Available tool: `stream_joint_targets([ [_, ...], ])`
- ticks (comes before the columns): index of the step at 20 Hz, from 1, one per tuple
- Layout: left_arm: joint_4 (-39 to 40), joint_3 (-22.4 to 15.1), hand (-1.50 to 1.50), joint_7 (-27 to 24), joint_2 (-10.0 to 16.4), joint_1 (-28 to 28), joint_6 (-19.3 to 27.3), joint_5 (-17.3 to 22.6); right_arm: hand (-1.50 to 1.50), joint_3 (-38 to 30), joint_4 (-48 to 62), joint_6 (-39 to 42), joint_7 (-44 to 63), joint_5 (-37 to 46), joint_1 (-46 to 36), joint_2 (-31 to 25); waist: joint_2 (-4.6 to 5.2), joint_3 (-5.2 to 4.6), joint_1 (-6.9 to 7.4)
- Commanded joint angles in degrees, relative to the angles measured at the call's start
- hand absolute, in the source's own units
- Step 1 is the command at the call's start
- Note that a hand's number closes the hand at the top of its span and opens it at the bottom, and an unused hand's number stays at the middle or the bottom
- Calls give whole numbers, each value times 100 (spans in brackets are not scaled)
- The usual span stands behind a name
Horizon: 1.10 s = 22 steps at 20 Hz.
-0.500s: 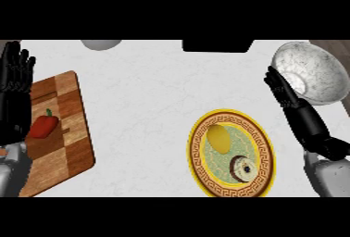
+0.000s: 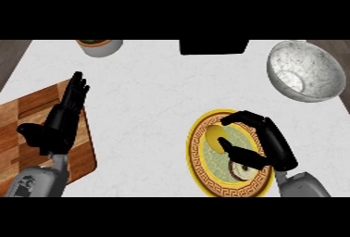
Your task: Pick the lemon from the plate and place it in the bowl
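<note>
**Right hand cupped round the lemon on the plate**

I see my right hand (image 2: 272,141) over the yellow-rimmed plate (image 2: 198,172), which sits toward 5 o'clock on the bench (image 2: 157,92). The lemon (image 2: 217,137) lies on the plate at about its 10 o'clock side. The fingers (image 2: 243,116) arch over the lemon's top and the thumb (image 2: 236,153) lies along its lower edge, so the hand is curled round it. I cannot tell whether the lemon is lifted off the plate. A ring-shaped brown item (image 2: 239,170) lies at the plate's 6 o'clock, partly hidden under the thumb.

The bowl (image 2: 305,70) stands at 1 o'clock from the plate, well apart from it, with nothing showing inside.

My left hand (image 2: 60,121) rests at 9 o'clock over the wooden cutting board (image 2: 27,109), fingers straight and held together, pointing toward 12 o'clock and holding nothing
</note>
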Motion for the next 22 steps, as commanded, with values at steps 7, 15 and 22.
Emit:
stream_joint_targets([
  [7, -50, -274, 0, 327, -225, 180, -204, 51, -150, 739, -885, -1873, -2555, 442, 2053, 1146, -12, 38, 108],
  [15, -224, -330, 0, 399, -378, 272, -307, -10, -150, 595, -2293, -1939, 316, 2263, 2192, 696, -9, 26, 154],
  [22, -29, -308, 0, 629, -488, -123, -213, -212, -150, 538, -2781, -422, 2530, 2789, 1631, 764, 10, 30, 171],
])
